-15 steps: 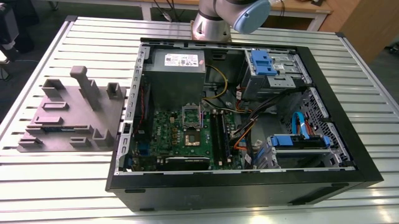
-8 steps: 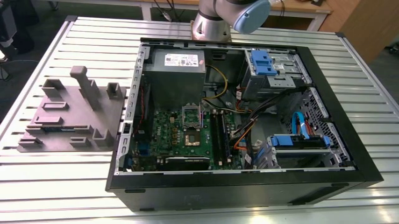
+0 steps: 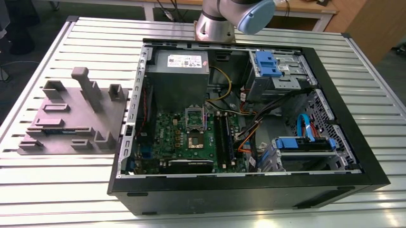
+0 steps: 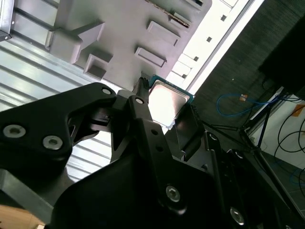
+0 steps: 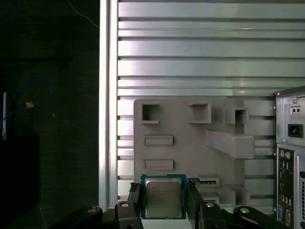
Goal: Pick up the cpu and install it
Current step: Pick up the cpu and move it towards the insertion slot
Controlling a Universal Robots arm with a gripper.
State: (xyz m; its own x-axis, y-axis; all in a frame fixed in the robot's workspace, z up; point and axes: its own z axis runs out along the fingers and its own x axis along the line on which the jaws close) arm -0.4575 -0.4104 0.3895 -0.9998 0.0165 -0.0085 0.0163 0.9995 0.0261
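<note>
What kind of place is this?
Probably a robotics lab or workshop: an open computer case lies on a slatted metal table, a robot arm rises beside it, and its fingers hold a cpu.

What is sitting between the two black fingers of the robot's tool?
The cpu, a flat silver square with a thin rim, sits pinched between the fingers of the tool, touching both sides; both wrist views show it.

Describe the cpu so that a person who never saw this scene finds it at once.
Start at the grey moulded tray on the slatted metal table. Seen against it, two black fingers grip a small flat square chip. Its shiny silver top and thin green rim set it apart from the tray's dull grey blocks.
</note>
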